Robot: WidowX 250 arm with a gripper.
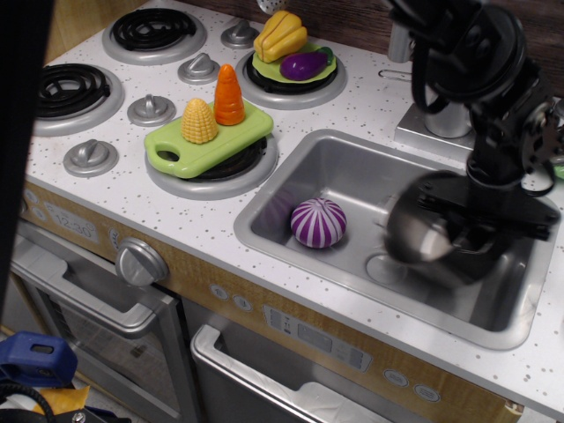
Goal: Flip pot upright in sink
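The shiny steel pot [419, 231] is blurred with motion and hangs tilted over the right half of the grey sink [291, 181], just above the round drain [381, 268]. The open mouth of the pot faces left toward me. My black gripper [471, 231] comes down from the upper right and is shut on the pot's right side. The purple-and-white striped ball [320, 223] lies on the sink floor to the pot's left, apart from it.
A green cutting board [231, 134] with a corn cob [199, 121] and a carrot [229, 95] lies on the burner left of the sink. A green plate with a yellow pepper [280, 35] and an eggplant [307, 63] sits behind. The faucet base [438, 128] stands behind the sink.
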